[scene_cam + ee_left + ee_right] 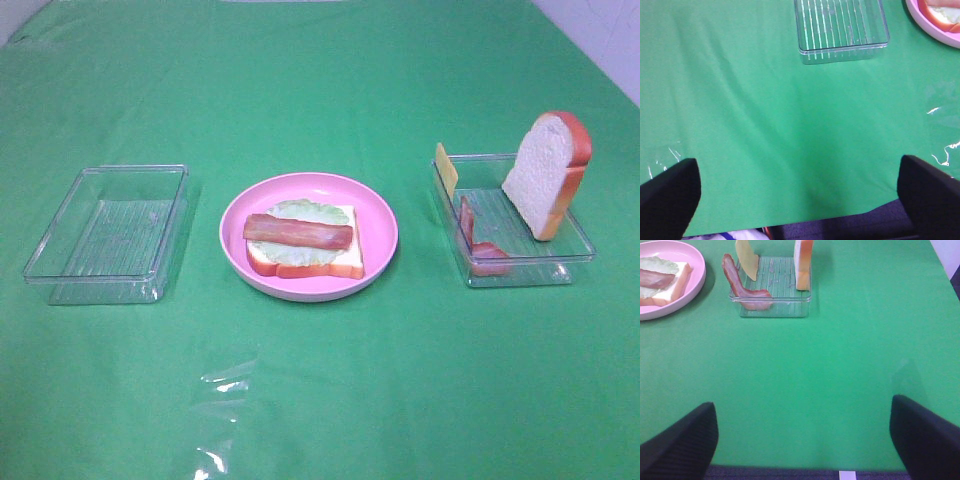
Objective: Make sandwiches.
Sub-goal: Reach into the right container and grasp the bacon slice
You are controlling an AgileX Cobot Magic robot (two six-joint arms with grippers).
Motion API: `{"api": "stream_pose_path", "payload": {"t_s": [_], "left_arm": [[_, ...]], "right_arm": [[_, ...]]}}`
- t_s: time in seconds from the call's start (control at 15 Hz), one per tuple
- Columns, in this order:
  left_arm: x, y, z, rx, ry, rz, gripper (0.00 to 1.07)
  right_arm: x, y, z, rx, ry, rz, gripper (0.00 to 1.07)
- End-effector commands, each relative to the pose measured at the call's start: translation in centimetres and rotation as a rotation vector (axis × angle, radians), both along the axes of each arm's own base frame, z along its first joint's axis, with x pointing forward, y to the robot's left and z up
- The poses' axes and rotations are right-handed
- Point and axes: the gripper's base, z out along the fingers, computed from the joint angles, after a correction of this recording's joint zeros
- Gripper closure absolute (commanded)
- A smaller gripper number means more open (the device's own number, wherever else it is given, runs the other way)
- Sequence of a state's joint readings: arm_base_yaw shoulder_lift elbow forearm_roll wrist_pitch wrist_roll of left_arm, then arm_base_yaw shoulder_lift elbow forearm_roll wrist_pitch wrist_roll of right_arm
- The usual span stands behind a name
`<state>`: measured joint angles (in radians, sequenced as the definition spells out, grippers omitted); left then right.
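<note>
- My left pincer (797,165) hangs open over bare green cloth (765,125). Its two dark fingers (670,197) stand wide apart with nothing between them.
- My right pincer (801,405) is spread wide as well and grips nothing. Only the cloth shows between its fingers (682,442).
- Just ahead, on my left of the middle, a shiny crinkled clear patch (222,395) lies flat on the cloth.
- Farther out, three things stand apart in a row: a clear tray (100,285) on my left, a pink plate (382,235) in the middle, and a second clear tray (578,250) on my right.
- The half-built sandwich lies on the plate. A bread slice (345,268) lies flat, the lettuce (300,212) rests on it, and a bacon strip (298,232) lies across the lettuce.
- The other parts are in the right tray. A second bacon strip (482,255) curls along the wall nearest the plate, with its end in the near corner.
- A second bread slice (545,170) stands on edge there, tilted, on the side away from the plate, and rises well above the rim.
- Farthest, the cheese square (446,168) stands on edge at the tray's far corner on the plate side.
</note>
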<state>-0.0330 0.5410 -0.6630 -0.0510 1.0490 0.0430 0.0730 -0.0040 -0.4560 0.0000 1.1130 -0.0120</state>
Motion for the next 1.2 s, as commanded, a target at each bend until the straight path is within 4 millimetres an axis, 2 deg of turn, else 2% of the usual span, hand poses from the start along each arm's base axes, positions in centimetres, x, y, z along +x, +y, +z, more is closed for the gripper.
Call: {"api": "stream_pose_path", "payload": {"t_s": [0.07, 0.13, 0.53, 1.2], "left_arm": [[-2.8, -0.1, -1.0, -0.025, -0.091, -0.001, 0.06], [-5.1, 0.0, -1.6, -0.030, -0.197, -0.003, 0.06], [-8.9, 0.2, -2.7, -0.025, -0.377, -0.002, 0.06], [-9.1, 0.2, -2.7, -0.046, -0.386, 0.013, 0.06]], "right_arm": [[-0.3, 0.0, 0.0, -0.004, -0.036, 0.005, 0.18], [-0.3, 0.0, 0.0, -0.004, -0.036, 0.005, 0.18], [-0.3, 0.0, 0.0, -0.004, -0.036, 0.005, 0.18], [-0.1, -0.3, 0.0, -0.030, -0.032, -0.009, 0.18]]}}
